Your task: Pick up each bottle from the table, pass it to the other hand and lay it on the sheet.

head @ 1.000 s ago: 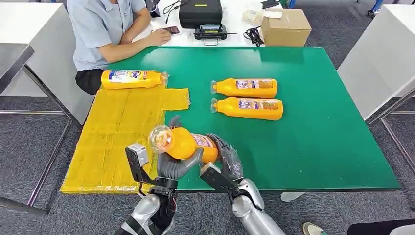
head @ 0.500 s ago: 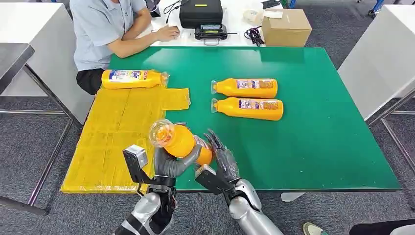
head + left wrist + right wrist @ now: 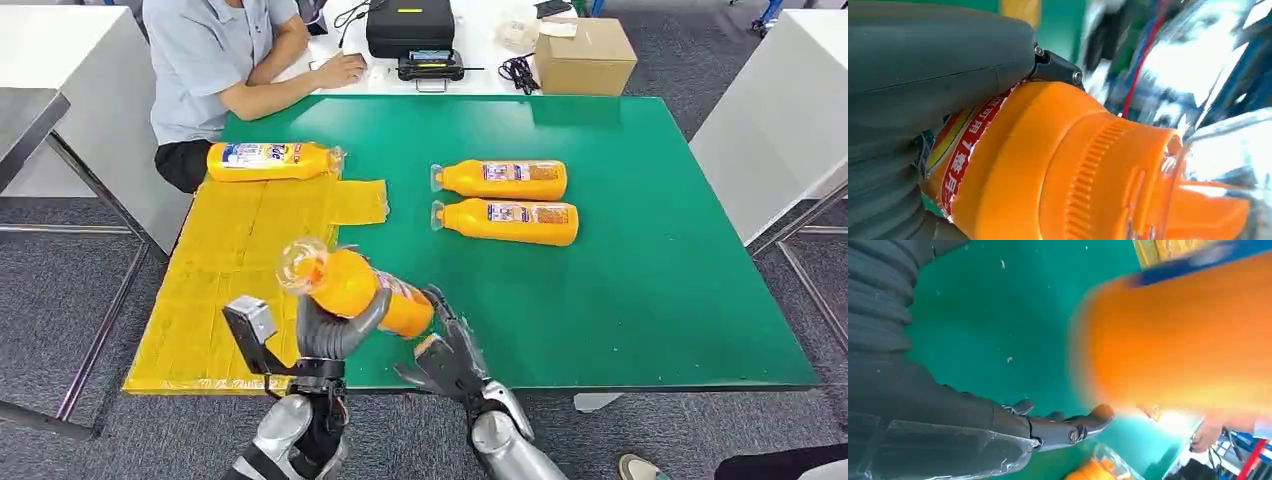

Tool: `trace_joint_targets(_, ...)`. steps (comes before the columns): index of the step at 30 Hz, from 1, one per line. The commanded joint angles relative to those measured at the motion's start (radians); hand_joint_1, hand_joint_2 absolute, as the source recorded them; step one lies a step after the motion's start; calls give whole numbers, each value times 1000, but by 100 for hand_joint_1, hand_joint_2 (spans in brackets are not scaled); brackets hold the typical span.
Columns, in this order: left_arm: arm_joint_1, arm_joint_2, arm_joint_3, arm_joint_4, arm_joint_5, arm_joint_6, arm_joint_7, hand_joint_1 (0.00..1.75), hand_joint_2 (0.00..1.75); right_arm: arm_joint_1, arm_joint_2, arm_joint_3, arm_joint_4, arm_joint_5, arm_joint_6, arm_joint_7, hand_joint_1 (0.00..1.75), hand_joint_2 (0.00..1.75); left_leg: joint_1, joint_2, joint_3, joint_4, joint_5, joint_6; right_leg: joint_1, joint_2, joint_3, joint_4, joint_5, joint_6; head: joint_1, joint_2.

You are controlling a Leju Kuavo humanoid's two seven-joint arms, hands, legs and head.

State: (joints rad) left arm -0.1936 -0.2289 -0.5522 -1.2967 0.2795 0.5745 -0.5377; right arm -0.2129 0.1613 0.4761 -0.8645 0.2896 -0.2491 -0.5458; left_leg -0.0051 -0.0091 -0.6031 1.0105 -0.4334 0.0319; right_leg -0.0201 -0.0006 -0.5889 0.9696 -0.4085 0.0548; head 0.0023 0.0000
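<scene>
While the left hand [image 3: 335, 330] grips an orange bottle [image 3: 365, 290] around its body, holding it tilted in the air above the near edge of the green bench [image 3: 650, 260], the clear cap of that bottle points toward the yellow sheet [image 3: 230, 270]. The left wrist view shows the thick grey thumb [image 3: 938, 75] pressed over the bottle's label, with the ribbed orange neck and clear cap jutting past the hand. The right hand [image 3: 450, 355] sits just beside the bottle's base with its fingers [image 3: 1068, 427] spread apart and holding nothing; in the right wrist view the bottle's orange body is a blur just clear of the fingertips.

One orange bottle with a blue-and-white label [image 3: 270, 161] lies on its side at the far edge of the sheet. Two more orange bottles lie side by side on the bare green surface near the middle, the farther one [image 3: 500, 179] and the nearer one [image 3: 508, 221], both caps pointing toward the sheet. A seated person [image 3: 225, 60] rests an arm on the white table beyond.
</scene>
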Motion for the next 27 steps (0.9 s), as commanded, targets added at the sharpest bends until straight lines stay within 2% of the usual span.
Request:
trace_joint_targets(1, -14, -120, 545, 149, -1332, 124, 13, 175, 175, -11, -6, -83, 45, 12, -9, -33, 0, 175, 1, 3, 3, -1, -1, -1, 1, 3, 3, -1, 0, -1, 0, 0)
trace_joint_targets(2, -20, -120, 578, 147, -1460, 124, 72, 175, 175, -9, -9, -96, 38, 21, -19, -34, 0, 175, 1, 3, 4, -1, -1, -2, 1, 2, 4, -1, 0, -2, 0, 0)
trace_joint_targets(6, -47, -80, 586, 195, -1570, 124, 183, 175, 175, 9, -18, -142, -2, 37, -24, -31, 0, 175, 2, 5, 9, 0, -3, -3, 2, 3, 8, -1, -2, -4, 1, 0)
trace_joint_targets(8, -70, -35, 556, 242, -1636, 124, 303, 175, 175, 30, -27, -177, -40, 51, -31, -29, 0, 175, 2, 2, 7, -1, -2, -3, 2, 1, 7, -1, -2, -4, 0, 0)
trace_joint_targets(11, -93, 6, 520, 306, -1644, 124, 380, 175, 175, 44, -32, -202, -64, 57, -25, -29, 0, 175, 1, -1, 5, -1, 0, -3, 1, -2, 5, -1, -2, -4, 0, 0)
trace_joint_targets(15, -190, 84, 440, 527, -1711, 124, 530, 175, 175, 48, -30, -243, -74, 72, -7, -24, 0, 175, 1, -2, 5, -2, 0, -2, 2, -3, 6, -1, -1, -3, 0, 0)
trace_joint_targets(20, -259, 109, 402, 660, -1665, 75, 561, 175, 175, 42, -18, -264, -66, 77, 13, -25, 0, 175, 1, 0, 4, -1, 0, -2, 1, -1, 3, -1, -1, -3, 0, 0)
trace_joint_targets(27, -303, 122, 366, 739, -1668, -26, 594, 175, 175, 33, -12, -265, -51, 82, 32, -30, 0, 175, 2, 0, 3, 0, -1, -2, 2, -1, 3, 0, -1, -3, 0, 0)
